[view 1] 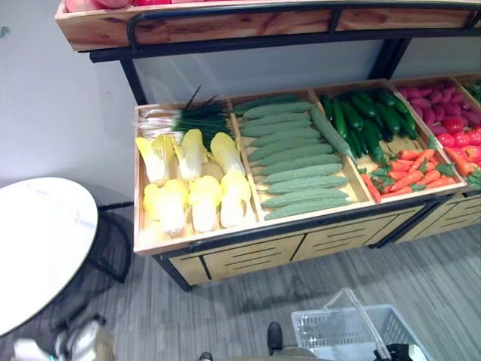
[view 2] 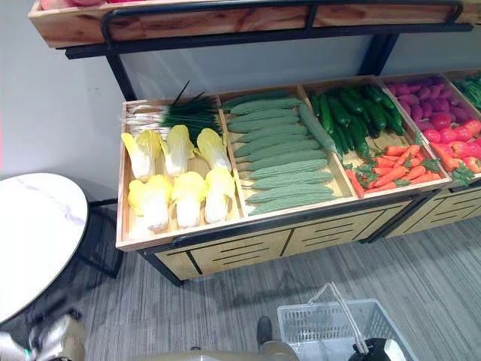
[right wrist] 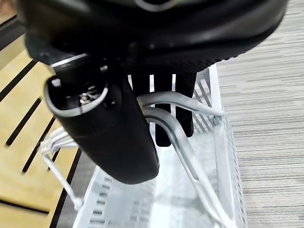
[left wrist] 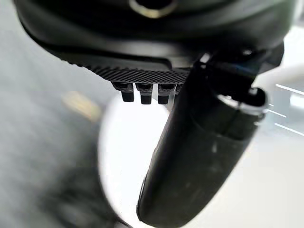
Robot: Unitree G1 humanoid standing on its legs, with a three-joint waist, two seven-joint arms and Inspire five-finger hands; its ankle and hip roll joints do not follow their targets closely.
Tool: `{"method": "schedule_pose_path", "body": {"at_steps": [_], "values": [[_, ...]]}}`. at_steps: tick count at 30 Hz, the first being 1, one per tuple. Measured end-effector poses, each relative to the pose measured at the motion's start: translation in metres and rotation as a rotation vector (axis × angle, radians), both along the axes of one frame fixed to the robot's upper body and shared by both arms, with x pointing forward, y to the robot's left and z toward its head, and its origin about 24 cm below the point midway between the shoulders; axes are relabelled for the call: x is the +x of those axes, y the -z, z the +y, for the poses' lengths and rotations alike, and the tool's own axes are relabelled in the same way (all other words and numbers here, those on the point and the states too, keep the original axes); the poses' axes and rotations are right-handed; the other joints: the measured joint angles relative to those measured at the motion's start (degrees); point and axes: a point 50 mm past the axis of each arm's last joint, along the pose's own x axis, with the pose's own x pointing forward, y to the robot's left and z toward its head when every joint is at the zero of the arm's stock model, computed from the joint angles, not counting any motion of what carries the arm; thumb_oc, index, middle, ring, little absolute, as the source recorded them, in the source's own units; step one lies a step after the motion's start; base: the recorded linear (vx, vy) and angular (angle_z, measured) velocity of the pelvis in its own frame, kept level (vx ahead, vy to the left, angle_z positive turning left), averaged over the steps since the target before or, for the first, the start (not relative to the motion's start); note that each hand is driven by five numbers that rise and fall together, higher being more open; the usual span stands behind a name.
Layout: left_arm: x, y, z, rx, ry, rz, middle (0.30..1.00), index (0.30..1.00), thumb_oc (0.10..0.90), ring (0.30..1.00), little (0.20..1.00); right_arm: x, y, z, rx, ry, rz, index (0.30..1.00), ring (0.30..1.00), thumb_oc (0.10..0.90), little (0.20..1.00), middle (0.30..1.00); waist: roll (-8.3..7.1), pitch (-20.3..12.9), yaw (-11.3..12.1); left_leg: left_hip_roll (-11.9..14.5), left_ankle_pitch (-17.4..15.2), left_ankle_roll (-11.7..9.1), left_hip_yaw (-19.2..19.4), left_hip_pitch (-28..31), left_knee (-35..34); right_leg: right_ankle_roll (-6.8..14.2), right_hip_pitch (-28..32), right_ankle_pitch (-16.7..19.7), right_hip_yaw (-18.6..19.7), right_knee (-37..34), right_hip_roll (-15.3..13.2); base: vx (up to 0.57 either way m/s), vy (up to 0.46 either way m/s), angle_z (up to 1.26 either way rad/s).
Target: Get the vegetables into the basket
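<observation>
Basket (view 2: 331, 327): we log a pale slotted plastic basket on the grey plank floor (view 2: 421, 271), in front of the display stand (view 1: 248, 252), with its handles (right wrist: 190, 156) raised.
Right robot hand (right wrist: 118, 128): we see its fingers and thumb curled round the basket's handles, holding them.
Left robot hand (left wrist: 199, 156): we see the fingers spread open, holding nothing, above the round white surface (view 1: 37, 241) left of the stand.
Light green cucumbers (view 1: 297, 165): we count a stack in the second wooden compartment, long axes lying mostly across it, left to right (one lies diagonally along the right-hand divider).
Yellow cabbages (view 1: 192, 188): we list these in the leftmost compartment, long axes running front to back, pale stalk ends toward the front.
Green onions (view 1: 192, 116): at the back of the same compartment, lying across it, green tops pointing right.
Dark green cucumbers (view 1: 368, 116): third compartment, rear part, laid roughly front to back.
Carrots (view 1: 409, 173): we note them at the front of the third compartment, in mixed directions.
Red and purple vegetables (view 1: 451, 120): fourth compartment.
</observation>
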Motion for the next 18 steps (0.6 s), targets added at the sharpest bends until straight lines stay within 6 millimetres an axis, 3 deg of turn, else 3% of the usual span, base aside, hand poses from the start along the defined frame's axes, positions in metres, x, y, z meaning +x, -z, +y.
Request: {"method": "schedule_pose_path", "body": {"at_steps": [1, 2, 4, 6, 7, 8, 11, 18], "values": [[0.018, -0.036, -0.012, 0.112, 0.058, -0.123, 1.0, 1.0, 0.9, 1.0, 1.0, -0.003, 0.001, 0.001, 0.003, 0.005, 0.004, 0.3, 0.3, 0.4, 0.3, 0.3, -0.22, 0.6, -0.3, 0.1, 0.0, -0.1, -0.1, -0.1, 0.0, 0.0, 0.1, 0.0, -0.1, 0.0, 0.1, 0.0, 0.0, 0.0], [0.029, -0.056, -0.026, 0.209, 0.129, -0.185, 1.0, 1.0, 0.9, 1.0, 1.0, -0.006, 0.0, -0.001, -0.002, 0.021, 0.006, 0.3, 0.3, 0.4, 0.3, 0.3, -0.04, 0.9, -0.4, 0.1, 0.1, -0.2, -0.1, 0.0, 0.0, 0.1, 0.1, 0.1, -0.1, 0.0, 0.1, -0.04, -0.012, 0.04], [0.041, -0.061, -0.039, 0.294, 0.2, -0.151, 1.0, 1.0, 0.9, 1.0, 1.0, -0.006, 0.0, -0.002, -0.004, 0.02, 0.014, 0.3, 0.3, 0.4, 0.3, 0.3, 0.33, 1.0, -1.1, 0.1, 0.2, -0.4, -0.1, 0.3, 0.1, 0.5, 0.4, 0.3, -0.1, 0.0, 0.2, -0.05, 0.0, -0.02], [0.05, -0.046, -0.059, 0.335, 0.371, -0.04, 1.0, 1.0, 0.9, 1.0, 1.0, -0.002, -0.001, -0.003, -0.007, 0.016, 0.004, 0.3, 0.3, 0.4, 0.3, 0.3, 0.46, 1.7, -1.2, 0.0, 0.2, -0.4, -0.1, 0.3, 0.1, 0.5, 0.4, 0.3, -0.1, 0.0, 0.1, -0.04, 0.019, 0.02], [0.052, -0.022, -0.068, 0.312, 0.486, 0.088, 1.0, 1.0, 0.9, 1.0, 1.0, 0.005, -0.002, -0.004, -0.009, 0.009, -0.012, 0.3, 0.3, 0.4, 0.3, 0.3, 0.48, 1.7, -1.3, 0.0, 0.2, -0.3, -0.1, 0.3, 0.3, 0.5, 0.4, 0.3, -0.1, 0.0, 0.1, 0.0, 0.0, 0.0], [0.052, -0.013, -0.071, 0.291, 0.522, 0.129, 1.0, 1.0, 0.9, 1.0, 1.0, 0.01, -0.003, -0.003, -0.008, 0.001, -0.023, 0.3, 0.3, 0.4, 0.3, 0.3, 0.35, 2.0, -1.9, -0.1, 0.1, -0.3, -0.1, 0.4, 0.3, 0.5, 0.4, 0.3, 0.0, 0.0, 0.1, 0.0, 0.0, 0.0], [0.053, 0.005, -0.089, 0.142, 0.591, 0.124, 1.0, 1.0, 0.9, 1.0, 1.0, 0.028, -0.003, 0.003, 0.009, -0.064, -0.048, 0.3, 0.3, 0.4, 0.3, 0.3, 0.48, 2.6, -2.4, -0.2, 0.1, -0.2, 0.1, 0.5, 0.3, 0.5, 0.3, 0.3, 0.2, 0.0, -0.1, 0.0, 0.001, -0.02], [0.056, 0.014, -0.1, 0.041, 0.669, 0.112, 1.0, 1.0, 0.9, 1.0, 1.0, 0.039, -0.006, 0.005, 0.014, -0.095, -0.079, 0.3, 0.3, 0.4, 0.3, 0.3, 0.97, 2.9, -2.8, -0.1, 0.0, -0.1, 1.1, 1.1, 0.3, 0.5, 0.6, 0.3, 0.8, 0.0, 0.1, 0.01, 0.001, -0.06]]}}
